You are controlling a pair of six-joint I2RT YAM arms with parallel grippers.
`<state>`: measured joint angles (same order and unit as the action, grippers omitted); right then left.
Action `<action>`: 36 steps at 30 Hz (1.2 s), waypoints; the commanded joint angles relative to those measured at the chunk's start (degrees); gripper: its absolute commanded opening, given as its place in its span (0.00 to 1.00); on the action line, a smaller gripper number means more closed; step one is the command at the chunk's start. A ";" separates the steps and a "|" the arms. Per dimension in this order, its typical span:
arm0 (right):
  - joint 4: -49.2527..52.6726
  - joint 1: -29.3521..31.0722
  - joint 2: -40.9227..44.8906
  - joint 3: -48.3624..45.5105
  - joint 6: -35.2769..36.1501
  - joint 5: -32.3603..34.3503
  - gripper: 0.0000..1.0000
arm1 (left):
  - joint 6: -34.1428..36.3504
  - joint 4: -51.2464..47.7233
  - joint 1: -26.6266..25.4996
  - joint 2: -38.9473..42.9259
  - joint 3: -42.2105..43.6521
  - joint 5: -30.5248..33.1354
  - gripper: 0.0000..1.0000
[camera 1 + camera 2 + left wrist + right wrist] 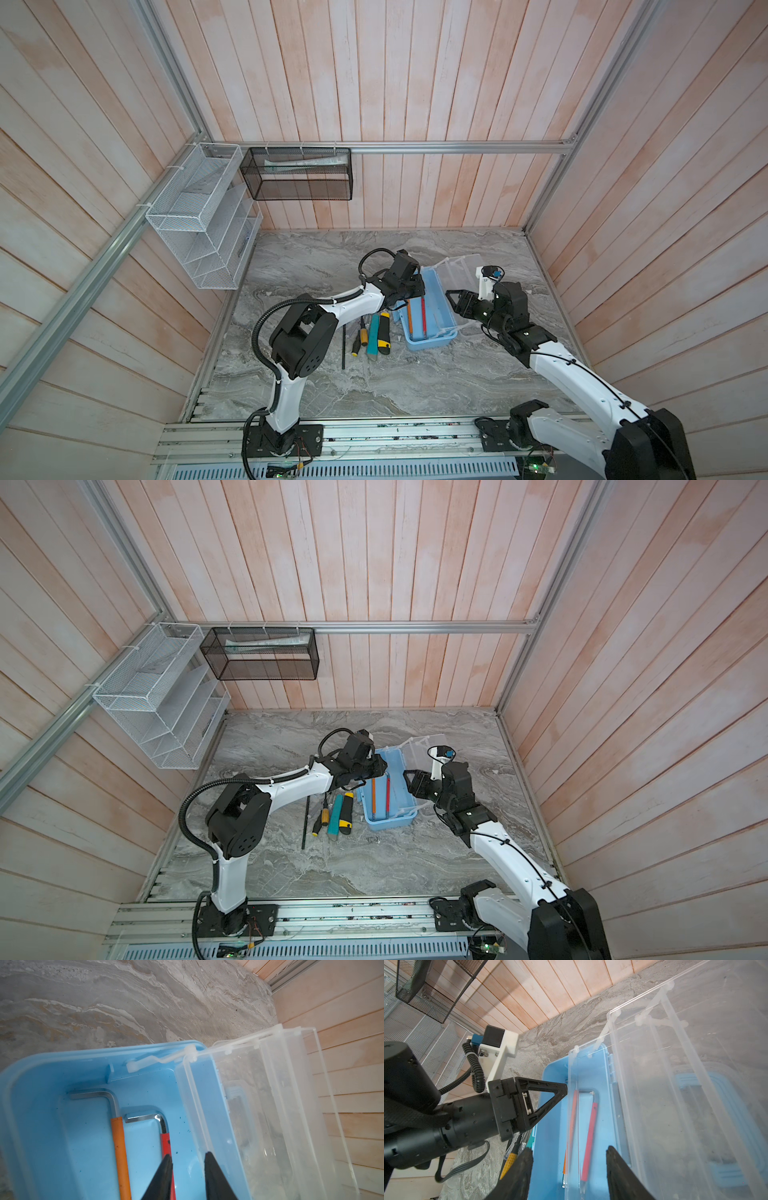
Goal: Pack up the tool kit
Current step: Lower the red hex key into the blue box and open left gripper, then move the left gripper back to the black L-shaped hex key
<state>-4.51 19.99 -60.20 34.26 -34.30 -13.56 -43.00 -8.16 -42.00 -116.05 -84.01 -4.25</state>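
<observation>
The tool kit (pixel 436 338) (pixel 395 818) is a light-blue case lying open on the marble table, its clear lid (pixel 461 270) (pixel 291 1105) (pixel 695 1053) swung off to the right. An orange-handled hex key (pixel 409 318) (pixel 119 1147) and a red-handled hex key (pixel 424 316) (pixel 165 1142) (pixel 589 1138) lie side by side inside. My left gripper (pixel 413 296) (pixel 376 773) (pixel 188 1156) hovers over the case's far end, open, with nothing between its fingers; the red key lies just under one fingertip. My right gripper (pixel 453 301) (pixel 409 779) (pixel 569 1155) is open above the case's right side.
Left of the case lie a black rod (pixel 344 347), a yellow-and-black screwdriver (pixel 360 336), a teal knife (pixel 374 334) and a yellow-and-black knife (pixel 384 332). A white wire rack (pixel 199 224) and a black mesh basket (pixel 299 178) hang on the walls.
</observation>
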 commanded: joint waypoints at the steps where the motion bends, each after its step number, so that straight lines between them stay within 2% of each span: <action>1: 0.55 -0.37 0.79 -0.86 0.73 0.11 0.56 | 1.68 -0.78 0.05 0.30 -1.68 0.53 0.30; 9: 1.58 -0.33 1.61 0.69 1.07 -1.16 0.56 | 10.05 -6.08 0.42 7.98 1.20 6.53 0.31; 17: 6.35 1.97 3.25 4.52 2.30 -0.66 0.55 | 12.83 -13.28 3.02 25.93 19.35 17.41 0.44; 21: 7.35 5.66 1.73 6.13 2.06 1.48 0.55 | 12.03 -15.52 5.96 32.13 27.34 17.86 0.54; 28: 8.23 11.75 -3.17 9.23 1.71 5.09 0.55 | 12.07 -16.20 9.52 34.34 34.35 17.19 0.55; 32: 7.09 13.31 -5.73 9.68 1.04 5.31 0.55 | 12.70 -14.39 11.52 33.67 36.48 15.98 0.54; 36: 5.36 14.25 -7.79 9.51 0.30 5.28 0.55 | 14.08 -12.49 13.46 32.49 37.60 15.21 0.47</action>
<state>1.69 33.65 -67.13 42.46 -33.21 -9.43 -30.13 -22.94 -29.47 -82.72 -47.40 11.16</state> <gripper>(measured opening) 0.549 0.482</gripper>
